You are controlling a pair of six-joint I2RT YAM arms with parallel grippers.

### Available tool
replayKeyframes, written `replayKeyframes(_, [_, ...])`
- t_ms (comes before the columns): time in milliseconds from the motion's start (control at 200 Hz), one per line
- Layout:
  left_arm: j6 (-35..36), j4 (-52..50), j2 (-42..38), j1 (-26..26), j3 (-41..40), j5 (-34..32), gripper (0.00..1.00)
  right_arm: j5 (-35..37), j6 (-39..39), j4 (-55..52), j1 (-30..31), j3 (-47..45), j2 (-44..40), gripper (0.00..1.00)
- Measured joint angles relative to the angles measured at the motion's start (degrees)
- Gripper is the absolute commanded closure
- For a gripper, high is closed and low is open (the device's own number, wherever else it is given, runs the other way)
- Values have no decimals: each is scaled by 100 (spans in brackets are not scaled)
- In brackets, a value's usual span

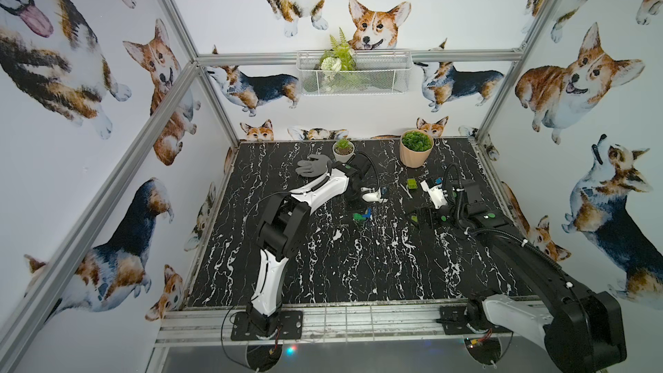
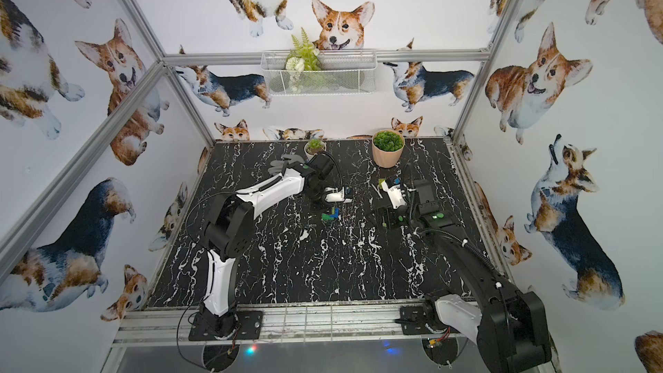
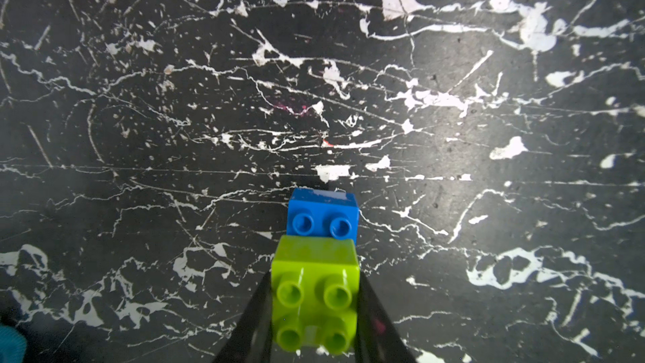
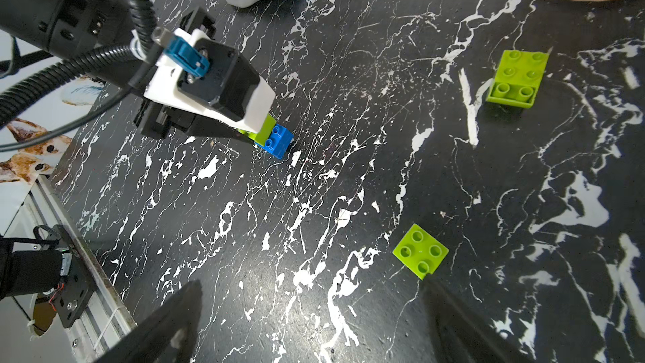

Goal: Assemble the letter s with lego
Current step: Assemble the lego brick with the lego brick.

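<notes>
lego pair, lime-green studded plastic brick (image 3: 316, 263) joined to blue studded brick (image 3: 323, 218), sat clenched in left hand (image 4: 256, 132) at centre of worktop (image 4: 314, 211); right hand (image 4: 312, 288) hung released near loose lime-green brick (image 4: 420, 251).

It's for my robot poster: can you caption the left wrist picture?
Left tool grips a lime-green brick joined to a blue brick, black marbled table behind.

The left arm (image 1: 323, 188) reaches toward the far middle, wrist bent downward. The left gripper (image 3: 316, 295) pinches a lime-green brick (image 3: 314, 263) joined to a blue brick (image 3: 323, 218). The right arm (image 1: 520, 249) stretches forward on the right, and the right gripper (image 4: 312, 288) points down, jaws spread wide.
</notes>
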Motion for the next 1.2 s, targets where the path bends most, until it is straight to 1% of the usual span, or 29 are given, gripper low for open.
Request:
replayKeyframes(596, [385,-227,120,33,221,48,86,-7,-2,0,0,0,7,0])
replayKeyframes(1196, [424,-341,164,59,299,44,87,-7,-2,-2,0,0,4,0])
